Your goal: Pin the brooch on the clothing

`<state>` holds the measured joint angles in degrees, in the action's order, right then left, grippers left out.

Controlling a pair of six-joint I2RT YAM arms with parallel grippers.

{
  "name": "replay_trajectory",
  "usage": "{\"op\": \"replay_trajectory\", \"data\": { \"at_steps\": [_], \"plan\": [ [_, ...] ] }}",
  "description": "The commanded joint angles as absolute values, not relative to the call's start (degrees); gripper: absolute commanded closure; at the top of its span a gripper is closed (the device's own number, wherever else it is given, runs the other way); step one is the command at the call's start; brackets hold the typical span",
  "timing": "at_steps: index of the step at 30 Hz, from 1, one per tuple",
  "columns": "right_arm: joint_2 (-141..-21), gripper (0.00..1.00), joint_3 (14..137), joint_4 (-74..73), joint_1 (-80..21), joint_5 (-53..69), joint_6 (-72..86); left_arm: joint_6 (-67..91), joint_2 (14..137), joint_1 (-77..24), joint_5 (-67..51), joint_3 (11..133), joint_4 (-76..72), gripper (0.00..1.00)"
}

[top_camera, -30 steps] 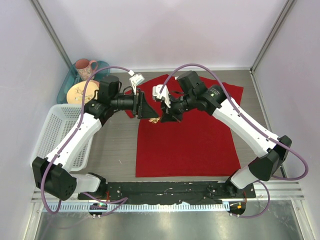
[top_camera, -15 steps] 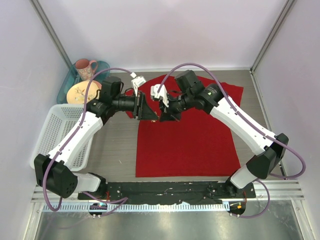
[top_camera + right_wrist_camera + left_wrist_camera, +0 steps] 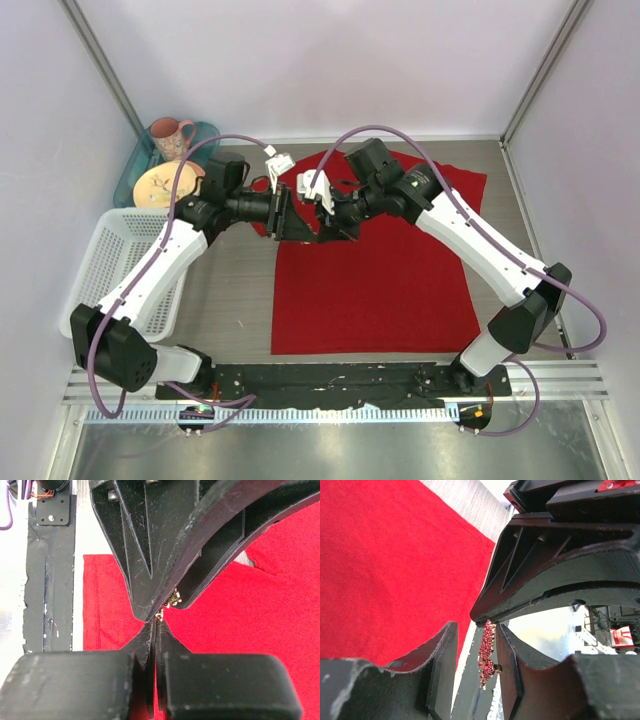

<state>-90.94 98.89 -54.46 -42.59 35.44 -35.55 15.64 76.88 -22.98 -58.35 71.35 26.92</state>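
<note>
The red T-shirt lies flat on the table, and also shows in the left wrist view and the right wrist view. My two grippers meet tip to tip above its upper left part. My right gripper is shut, pinching an edge of the tiny brooch at its fingertips. My left gripper is open, its fingers on either side of the brooch, which rests against the right-hand finger with a gap to the other. The brooch is hidden in the top view.
A white basket stands at the left. Behind it is a teal tray with a pink mug and a plate. A black rail runs along the near edge.
Both grippers have drawn closer together. The brooch, visible between them in the top view a second ago, is now covered by the fingers.
</note>
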Motion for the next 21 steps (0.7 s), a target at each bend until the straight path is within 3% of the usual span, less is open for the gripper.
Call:
{"op": "replay_trajectory", "data": {
  "at_steps": [1,10,21],
  "plan": [
    [-91.3,0.99,102.2,-56.5,-42.9,35.4,-38.1,11.5,77.5,-23.1,-60.0,75.0,31.3,0.59],
    [-91.8,0.99,103.1,-59.1,-43.5,35.2,-40.3,9.8,78.3,-23.1,-60.0,76.6,33.3,0.53],
    [-91.9,0.99,103.5,-59.5,-43.9,34.6,-40.3,10.5,78.3,-23.1,-60.2,76.1,33.0,0.58]
  ]
}}
